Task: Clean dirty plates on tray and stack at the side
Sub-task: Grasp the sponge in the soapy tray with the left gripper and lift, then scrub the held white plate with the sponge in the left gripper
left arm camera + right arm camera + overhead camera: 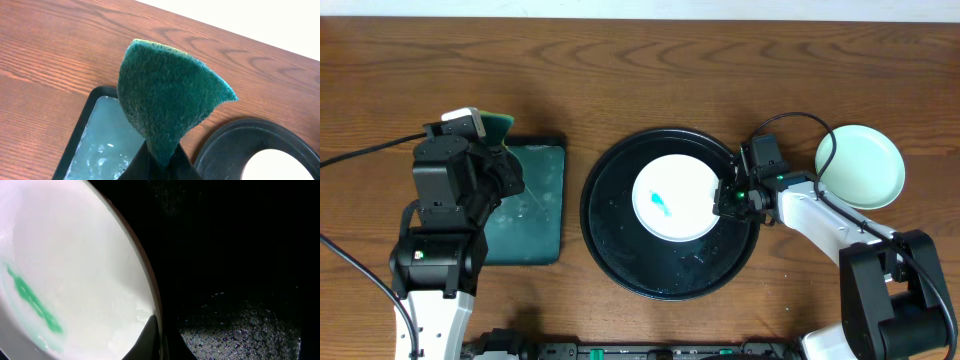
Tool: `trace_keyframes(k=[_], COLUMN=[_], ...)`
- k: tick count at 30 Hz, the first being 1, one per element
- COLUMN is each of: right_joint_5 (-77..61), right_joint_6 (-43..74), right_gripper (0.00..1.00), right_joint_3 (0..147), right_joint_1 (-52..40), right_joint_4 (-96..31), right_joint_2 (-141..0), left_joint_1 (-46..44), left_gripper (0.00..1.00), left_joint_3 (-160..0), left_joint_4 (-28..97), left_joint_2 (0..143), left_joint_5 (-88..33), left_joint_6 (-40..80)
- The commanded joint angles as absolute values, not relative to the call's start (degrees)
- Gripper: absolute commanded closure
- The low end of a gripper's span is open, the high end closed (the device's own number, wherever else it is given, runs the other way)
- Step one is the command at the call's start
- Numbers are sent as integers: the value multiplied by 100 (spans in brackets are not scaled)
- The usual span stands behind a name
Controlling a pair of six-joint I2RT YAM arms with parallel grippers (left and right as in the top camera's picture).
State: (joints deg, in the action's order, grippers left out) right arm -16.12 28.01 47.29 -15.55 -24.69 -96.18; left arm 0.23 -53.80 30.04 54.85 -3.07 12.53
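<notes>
A white plate [675,197] with a teal-blue smear at its centre lies on the round black tray [620,245]. My right gripper [728,197] is shut on the plate's right rim; in the right wrist view one finger lies over the plate [75,270] and the other under its rim [159,330], above the tray [240,255]. A clean pale mint-green plate [860,166] sits on the bare wood at the right. My left gripper [492,135] is shut on a dark green sponge [167,97], held above the rectangular tray. A third plate is not visible.
The rectangular dark green tray [532,205] holds soapy water and sits left of the black tray; it also shows in the left wrist view [100,145]. Cables run across the table at the far left and near the right arm.
</notes>
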Motion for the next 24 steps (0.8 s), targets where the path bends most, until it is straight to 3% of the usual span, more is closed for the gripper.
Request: trace_keyframes(k=[1,10,16,24], right_joint_5=[-1704,-1699,-1695,-1695], right_joint_6=[2692,2696,2692,2694], right_gripper=[99,99,99,98], right_joint_3=[4668,4668,4668,4668], right_joint_1=[-1619,-1619,-1621,-1730], right_joint_4=[-2530,-2519,-2523,-2460], right_joint_2=[-9769,-9769,-9769,-9771], left_joint_1=[40,40,-62,-1304], left_gripper=[93,93,93,93], left_joint_3=[-5398,-5398,-5424,-5828], left_joint_4=[2945,3411,3660,3662], left_joint_2=[5406,5970,6908,7693], left_joint_5=[-224,-217,-1776,-2272], left_joint_6=[1140,2154,2399,2480])
